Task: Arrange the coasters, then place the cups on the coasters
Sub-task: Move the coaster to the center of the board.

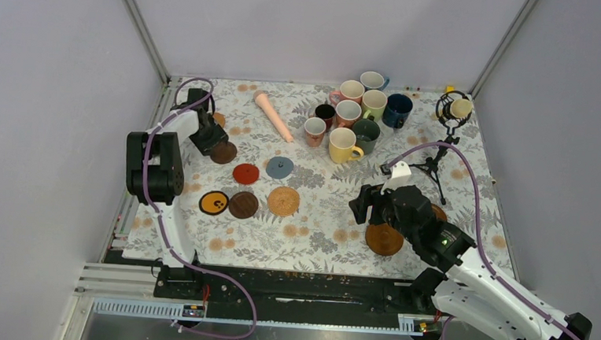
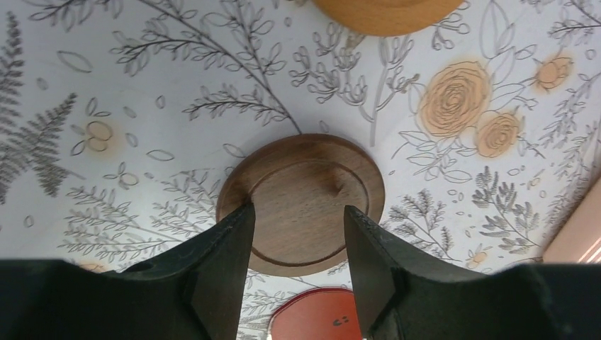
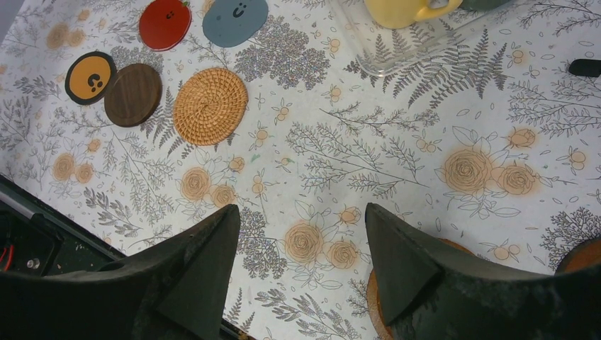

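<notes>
One brown coaster (image 2: 301, 191) lies under the left fingers (image 2: 220, 273).

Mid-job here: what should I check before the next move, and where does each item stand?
1. Left gripper open above the dark brown coaster: ok.
2. That coaster clamped: not ok.
3. Right gripper open, empty: ok.
4. Orange wood coaster near the tan woven coaster: not ok, lies apart by the right gripper.
5. Cups on coasters: not ok, all grouped at the back.

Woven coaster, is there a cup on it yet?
No, the woven coaster lies bare on the flowery cloth, with nothing standing on top of it.
</notes>
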